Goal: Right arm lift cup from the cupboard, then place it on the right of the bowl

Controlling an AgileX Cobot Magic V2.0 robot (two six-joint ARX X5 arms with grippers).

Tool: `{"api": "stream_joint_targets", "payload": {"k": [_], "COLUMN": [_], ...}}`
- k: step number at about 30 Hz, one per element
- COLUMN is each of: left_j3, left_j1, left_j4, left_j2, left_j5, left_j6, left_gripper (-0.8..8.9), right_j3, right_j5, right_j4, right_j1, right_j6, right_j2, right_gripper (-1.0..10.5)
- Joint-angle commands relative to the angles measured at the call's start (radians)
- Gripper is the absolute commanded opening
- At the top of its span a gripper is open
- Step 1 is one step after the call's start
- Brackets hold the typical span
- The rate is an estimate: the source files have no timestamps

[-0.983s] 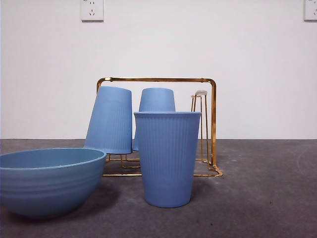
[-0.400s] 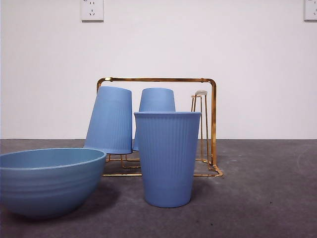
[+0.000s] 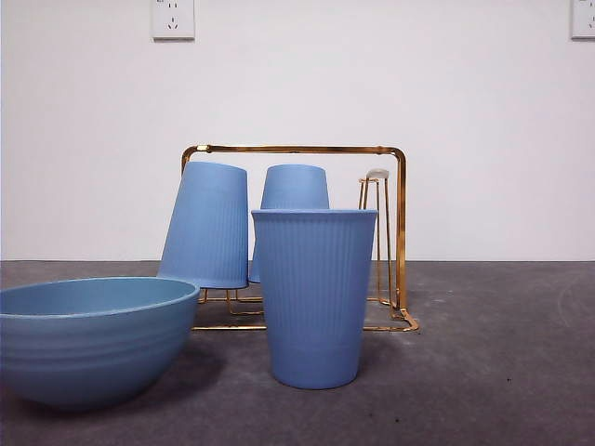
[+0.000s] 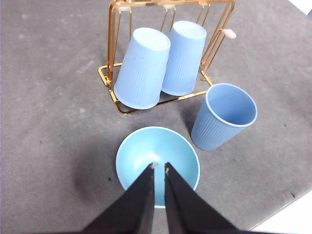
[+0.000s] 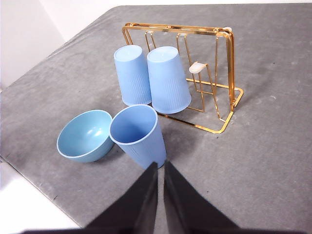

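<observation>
so you've got the light blue ribbed tumbler cup (image 3: 314, 297) standing upright on the dark grey table (image 3: 502, 372), mouth up, just to the right of the wide light blue bowl (image 3: 88, 339) in the front view. there's a narrow gap between them, they aren't touching. it sits in front of the thin gold wire rack cupboard (image 3: 400, 232), off its pegs.

your right gripper (image 5: 160, 168) is up above the table with its two black jaws pressed nearly together, just a thin slit between them, holding nothing. in its wrist view the cup (image 5: 138, 135) sits right beyond the fingertips, apart from them, with the bowl (image 5: 86, 135) beside it and the rack (image 5: 229, 73) further off.

the left gripper (image 4: 159, 168) is held up short of the bowl (image 4: 157, 158), slanting towards it, jaws also almost closed on nothing. from there the cup (image 4: 223, 117) is off to the right side of the bowl.

the other two light blue tumblers (image 3: 206, 225) (image 3: 294, 187) are upside down on the rack pegs, the left one tilted, the other behind the standing cup. one bare peg with a white tip (image 3: 376, 174) stands at the rack's right end. two white wall sockets (image 3: 173, 19) show on the back wall.
</observation>
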Motion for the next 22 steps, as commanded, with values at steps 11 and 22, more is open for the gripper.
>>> {"api": "stream_joint_targets", "payload": {"k": [11, 22], "left_j3": [-0.001, -0.051], "left_j1": [-0.007, 0.415], "left_j4": [0.013, 0.068], "left_j2": [-0.007, -0.093], "left_j5": [-0.005, -0.012], "left_j6": [-0.001, 0.168], "left_gripper": [0.25, 0.25], "right_j3": [0.012, 0.012], "right_j5": [0.009, 0.009], "right_j4": [0.007, 0.006], "right_j1": [0.008, 0.008], "right_j6": [-0.005, -0.005], "right_j2": [0.002, 0.002], "right_gripper": [0.1, 0.1]}}
